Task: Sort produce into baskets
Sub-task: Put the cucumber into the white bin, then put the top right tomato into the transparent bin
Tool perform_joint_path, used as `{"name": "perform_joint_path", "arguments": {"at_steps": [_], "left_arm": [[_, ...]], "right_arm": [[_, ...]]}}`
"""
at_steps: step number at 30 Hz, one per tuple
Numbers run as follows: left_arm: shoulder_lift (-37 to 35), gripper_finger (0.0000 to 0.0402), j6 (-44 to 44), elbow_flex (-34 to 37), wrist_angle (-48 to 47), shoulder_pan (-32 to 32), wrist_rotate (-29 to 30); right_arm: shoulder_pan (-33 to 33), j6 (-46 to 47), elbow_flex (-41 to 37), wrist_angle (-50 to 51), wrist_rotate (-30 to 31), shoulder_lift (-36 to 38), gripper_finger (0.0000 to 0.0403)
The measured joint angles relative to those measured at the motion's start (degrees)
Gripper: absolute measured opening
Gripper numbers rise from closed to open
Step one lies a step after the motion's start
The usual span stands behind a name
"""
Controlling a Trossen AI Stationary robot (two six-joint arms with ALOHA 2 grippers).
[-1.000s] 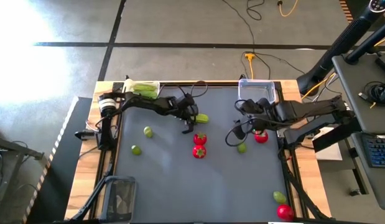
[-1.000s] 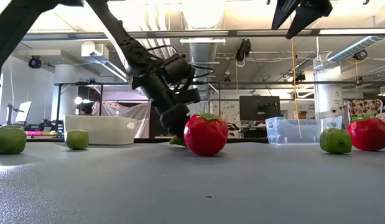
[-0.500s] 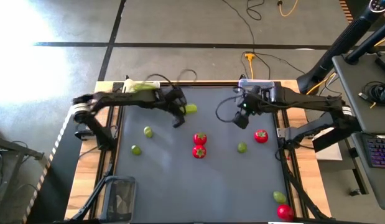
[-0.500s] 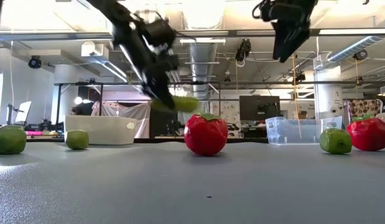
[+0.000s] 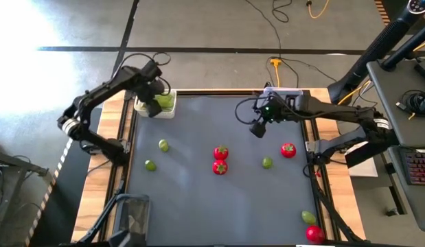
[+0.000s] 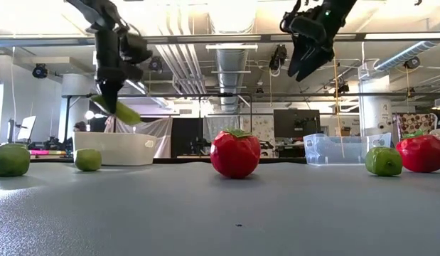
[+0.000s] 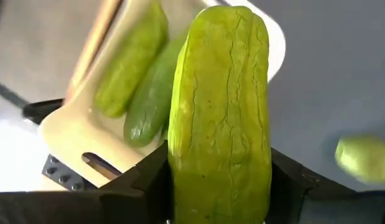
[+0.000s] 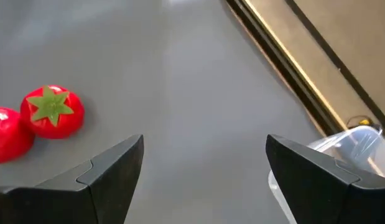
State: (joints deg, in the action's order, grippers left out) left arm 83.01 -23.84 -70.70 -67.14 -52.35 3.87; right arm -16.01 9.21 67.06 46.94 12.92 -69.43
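At the upper left of the high view, the left gripper (image 5: 156, 103) hangs over the white tub (image 5: 139, 107) at the mat's far left corner, clenched on a cucumber (image 7: 220, 118). In the left wrist view the cucumber stands up between the two dark fingers (image 7: 152, 180), with two more cucumbers (image 7: 133, 62) lying side by side in the tub beneath. In the low view the held cucumber (image 6: 124, 110) hangs tilted just above the white tub (image 6: 116, 149).

Below and to the right of that tub, two limes (image 5: 163, 145) lie on the grey mat (image 5: 198, 206), well apart from the arm. A dark tub (image 5: 132, 216) sits at the lower left edge of the frame.

At mid-frame, two tomatoes (image 5: 220, 154) lie one just above the other, touching or nearly so.

Right of centre, the right gripper (image 5: 257, 128) hangs in the air over bare mat, fingers spread and empty. The clear tub (image 5: 284, 96) sits at the mat's upper right, beside that arm. Below it lie a third lime (image 5: 267, 162) and, to its right, a tomato (image 5: 288, 149). At the lower right corner, another lime (image 5: 308, 217) and tomato (image 5: 314, 233) rest close together.
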Motion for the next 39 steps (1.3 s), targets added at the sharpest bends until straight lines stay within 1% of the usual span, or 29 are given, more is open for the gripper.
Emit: {"name": "perform_joint_path", "arguments": {"at_steps": [2,4,6,10,13,15,18,21,23,27,30,32,36,37,39], "left_arm": [[2.2,0.0168,-5.3,-1.1,-1.7,-1.3,-1.9],[4.7,0.0168,-9.3,-1.9,-2.4,-1.8,-1.5],[7.3,0.0169,-11.0,-2.7,-2.4,-1.9,-0.5],[11.9,0.0176,-10.6,-4.4,-1.2,-2.0,-0.3],[14.3,0.0191,-10.5,-5.1,-1.1,-2.0,-0.3],[15.5,0.0204,-10.3,-5.2,-1.0,-2.0,-0.2],[15.9,0.0226,-9.5,-4.9,-1.4,-2.0,-0.1],[15.5,0.0247,-8.4,-4.9,-2.1,-2.0,0.0],[14.2,0.0259,-7.7,-5.5,-3.4,-2.0,-0.1],[10.1,0.0272,-4.3,-7.5,-5.0,-2.0,-0.7],[5.5,0.0273,-0.9,-8.7,-5.4,-2.0,-5.3],[1.9,0.0274,2.7,-8.7,-4.2,-2.0,-10.5],[-6.2,0.0274,9.2,-6.0,0.9,-0.9,-24.6],[-8.3,0.0274,10.3,-5.1,2.7,-0.4,-26.7],[-12.2,0.0274,12.6,-2.7,6.4,0.7,-28.7]], "right_arm": [[0.1,0.7,-0.5,0.3,-1.5,0.0,0.0329],[0.2,1.6,-0.7,1.4,-3.8,0.0,0.0329],[0.5,2.8,-0.7,4.1,-5.1,0.0,0.0329],[1.6,4.4,0.1,14.7,-5.8,0.0,0.0329],[2.7,5.1,0.0,23.1,-8.7,0.5,0.0329],[3.2,7.8,0.0,27.3,-10.1,0.7,0.0329],[3.8,11.0,0.0,32.9,-10.6,0.7,0.0333],[3.9,12.9,-0.1,35.8,-11.6,0.8,0.0347],[3.9,13.4,-0.2,36.7,-12.4,0.8,0.0361],[3.9,13.3,-1.7,37.8,-16.2,0.8,0.0377],[3.9,13.9,-4.6,38.3,-18.5,0.8,0.0379],[3.9,16.7,-7.0,38.1,-19.5,0.8,0.0380],[3.9,31.4,-11.3,37.8,-19.6,0.8,0.0380],[3.9,33.8,-12.2,37.6,-20.2,0.8,0.0380],[3.9,37.9,-13.8,36.5,-21.7,0.8,0.0380]]}}
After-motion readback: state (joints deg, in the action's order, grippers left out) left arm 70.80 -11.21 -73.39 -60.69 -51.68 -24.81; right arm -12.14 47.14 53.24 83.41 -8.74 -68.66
